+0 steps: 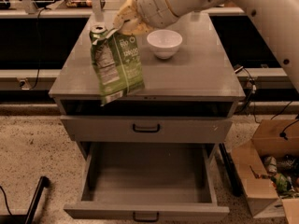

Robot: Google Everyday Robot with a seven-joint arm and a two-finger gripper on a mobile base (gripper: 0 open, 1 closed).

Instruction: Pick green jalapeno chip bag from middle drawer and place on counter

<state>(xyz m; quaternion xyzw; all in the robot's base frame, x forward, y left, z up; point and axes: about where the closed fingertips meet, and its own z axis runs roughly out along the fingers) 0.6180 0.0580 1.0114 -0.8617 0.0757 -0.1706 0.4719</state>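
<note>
Grips the bag by its top with the gripper, above the counter's left rear. Hangs it tilted, lower end over the counter's front edge, just beside a can. Leaves a white bowl right of the gripper, the upper drawer shut, the middle drawer pulled open.

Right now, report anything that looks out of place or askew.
The green jalapeno chip bag dangles tilted from the gripper, over the left of the counter, its lower end across the front edge. The middle drawer stands pulled out and empty. Nothing spilled.
</note>
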